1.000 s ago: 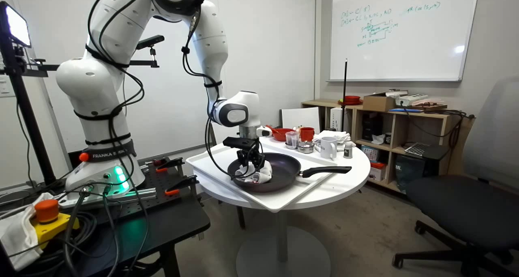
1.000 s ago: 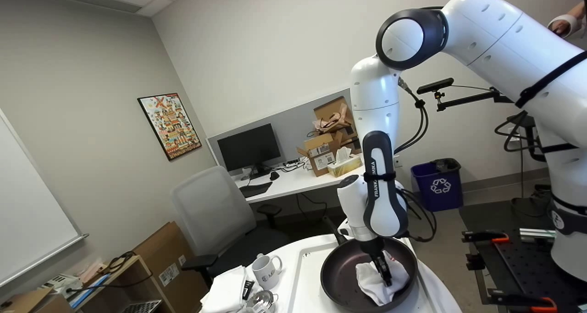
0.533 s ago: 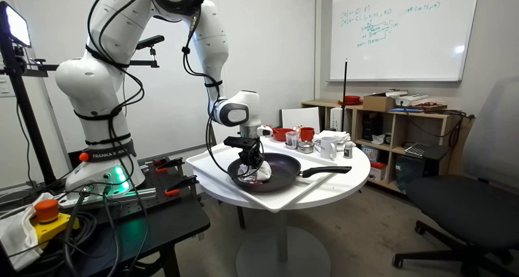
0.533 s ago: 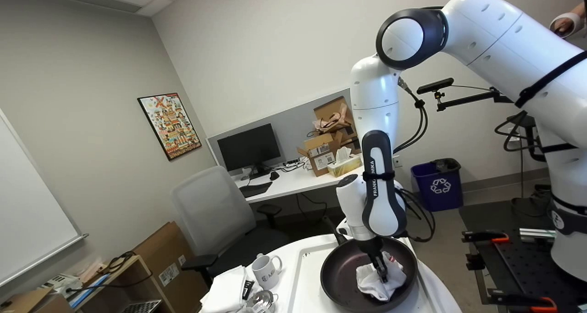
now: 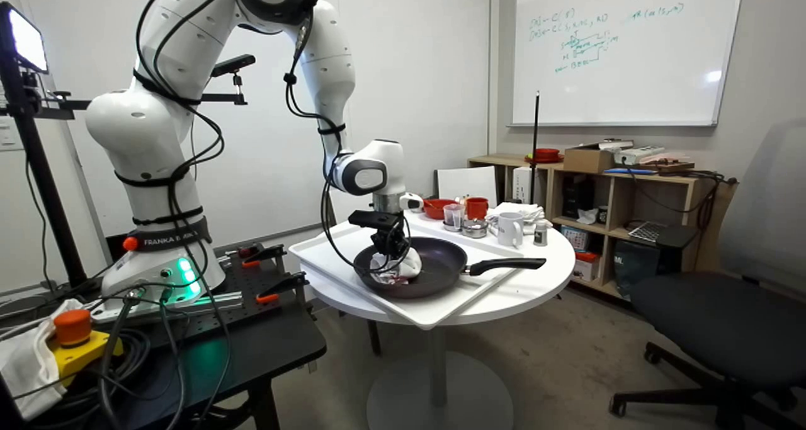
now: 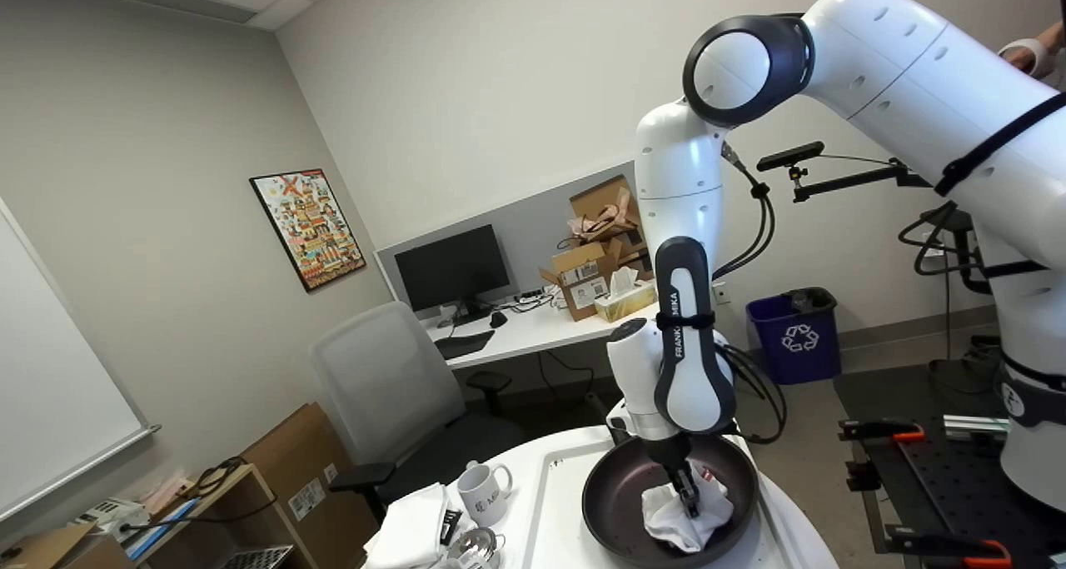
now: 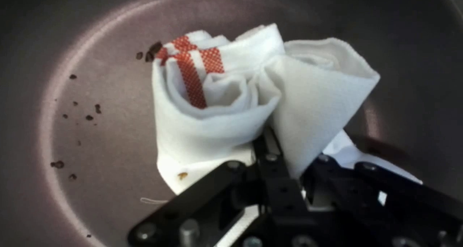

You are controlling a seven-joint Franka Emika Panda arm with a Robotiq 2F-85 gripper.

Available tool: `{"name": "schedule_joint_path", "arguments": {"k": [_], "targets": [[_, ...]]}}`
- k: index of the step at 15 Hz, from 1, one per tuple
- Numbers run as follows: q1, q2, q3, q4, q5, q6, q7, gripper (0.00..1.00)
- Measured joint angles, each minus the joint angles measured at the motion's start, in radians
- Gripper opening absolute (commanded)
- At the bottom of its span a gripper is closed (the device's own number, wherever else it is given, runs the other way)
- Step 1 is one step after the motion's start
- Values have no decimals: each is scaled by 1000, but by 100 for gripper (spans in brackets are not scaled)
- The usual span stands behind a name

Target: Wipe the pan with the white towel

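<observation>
Gripper (image 6: 689, 504) has the white towel (image 7: 213, 131) pinched, bunched up inside the pan (image 6: 610, 511). Wrist view picks out dark specks (image 7: 58, 164) on the pan's bottom, but you only get the whole black handle (image 5: 507, 265) in an exterior view. White tray (image 6: 556, 515) underneath shows in both exterior views.

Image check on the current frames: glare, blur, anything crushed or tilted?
In an exterior view, a glare spot on the whiteboard and a blown-out bright panel; in an exterior view, the whole shot tilts, with highlights on the arm; in the wrist view, the towel fairly sharp, the claw nearly black, the pan darker toward the corners.
</observation>
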Motion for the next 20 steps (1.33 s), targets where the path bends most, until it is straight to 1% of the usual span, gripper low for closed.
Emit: {"name": "schedule_joint_path", "arguments": {"k": [5, 9, 12, 15, 20], "targets": [[-13, 27, 67, 57, 0, -5, -12, 3], [-65, 70, 144, 124, 0, -35, -52, 3], [-106, 99, 181, 168, 2, -70, -82, 3], [-133, 112, 193, 198, 7, -90, -90, 3], [-191, 114, 190, 211, 12, -87, -91, 3]]}}
